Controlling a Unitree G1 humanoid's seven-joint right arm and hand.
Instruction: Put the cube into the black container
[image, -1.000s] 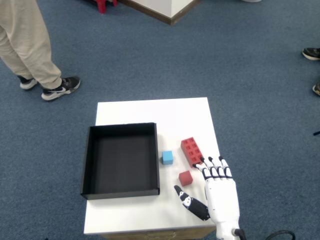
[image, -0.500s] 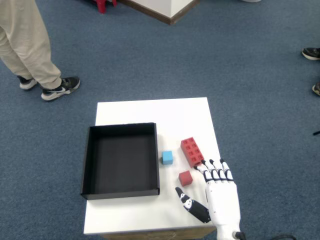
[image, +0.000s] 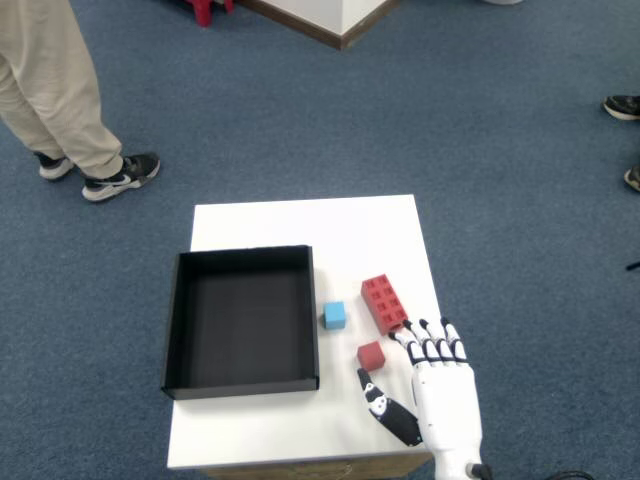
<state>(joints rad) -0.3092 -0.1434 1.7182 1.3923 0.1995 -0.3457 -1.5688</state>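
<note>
A small red cube (image: 371, 355) lies on the white table (image: 300, 225), just right of the black container (image: 242, 319). A small blue cube (image: 335, 315) sits a little farther back, also beside the container's right wall. My right hand (image: 432, 385) hovers above the table's front right corner, palm down, fingers pointing forward. Its thumb tip is just in front of the red cube, apart from it. The fingertips (image: 428, 333) lie close to the near end of the red studded brick (image: 384, 303). The hand is open and holds nothing. The container is empty.
A person's legs and sneakers (image: 110, 172) stand on the blue carpet beyond the table's far left. More shoes (image: 625, 108) show at the right edge. A wooden-trimmed base (image: 335, 20) is at the top.
The hand has drawn back slightly toward the table's front edge, and the thumb has swung a little closer to the red cube. The cubes, brick and container have not moved.
</note>
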